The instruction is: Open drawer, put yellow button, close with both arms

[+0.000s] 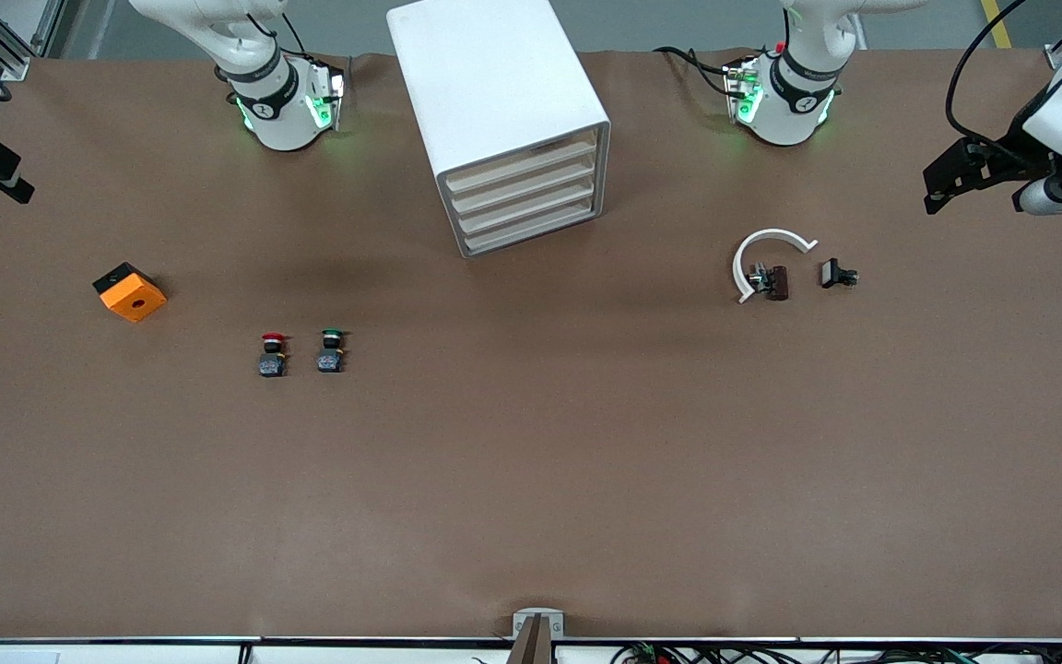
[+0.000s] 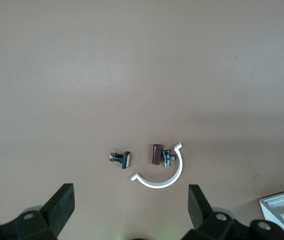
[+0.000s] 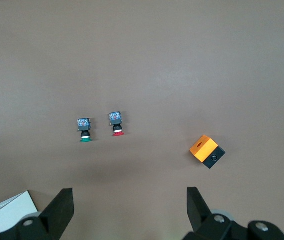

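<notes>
Drawer (image 1: 522, 160) shut (contents unseen); left gripper (image 2: 131, 207), right gripper (image 3: 129, 205) spread wide, empty.

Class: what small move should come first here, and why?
Probably move the left gripper, open over the left-arm end of the table, toward the top drawer: all four drawers are shut. The right gripper waits open over the right-arm end.
</notes>
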Motion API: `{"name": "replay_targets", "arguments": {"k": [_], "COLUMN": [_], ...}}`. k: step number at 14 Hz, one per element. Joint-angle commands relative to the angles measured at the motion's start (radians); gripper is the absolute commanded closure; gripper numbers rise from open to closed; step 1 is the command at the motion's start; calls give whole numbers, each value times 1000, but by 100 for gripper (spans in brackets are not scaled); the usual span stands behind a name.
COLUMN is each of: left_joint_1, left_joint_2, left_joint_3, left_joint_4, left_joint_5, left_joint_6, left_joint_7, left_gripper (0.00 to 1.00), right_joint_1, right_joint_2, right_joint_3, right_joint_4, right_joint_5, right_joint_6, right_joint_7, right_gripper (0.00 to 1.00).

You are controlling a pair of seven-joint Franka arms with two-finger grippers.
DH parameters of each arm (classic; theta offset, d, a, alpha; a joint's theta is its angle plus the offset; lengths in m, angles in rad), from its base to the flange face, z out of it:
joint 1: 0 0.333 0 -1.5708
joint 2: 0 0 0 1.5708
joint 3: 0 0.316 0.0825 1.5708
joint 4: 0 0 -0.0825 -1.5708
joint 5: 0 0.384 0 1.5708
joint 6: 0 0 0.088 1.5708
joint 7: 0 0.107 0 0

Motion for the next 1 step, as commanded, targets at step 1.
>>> {"name": "replay_targets", "arguments": {"k": [1], "left_joint_1": [-1], "left_joint_2": [26], "left_joint_3": [6], "left_joint_4": [47], "left_joint_5": [2], "left_joint_6": [-33], "left_joint_7": [16], "left_gripper": [0], "right_joint_1": [-2], "right_joint_2": [-28], "right_joint_3": [-4], "right_joint_4": [-27], "right_joint_5": [13], "right_joint_6": [2], "right_joint_7": [16], "right_gripper": [0]}}
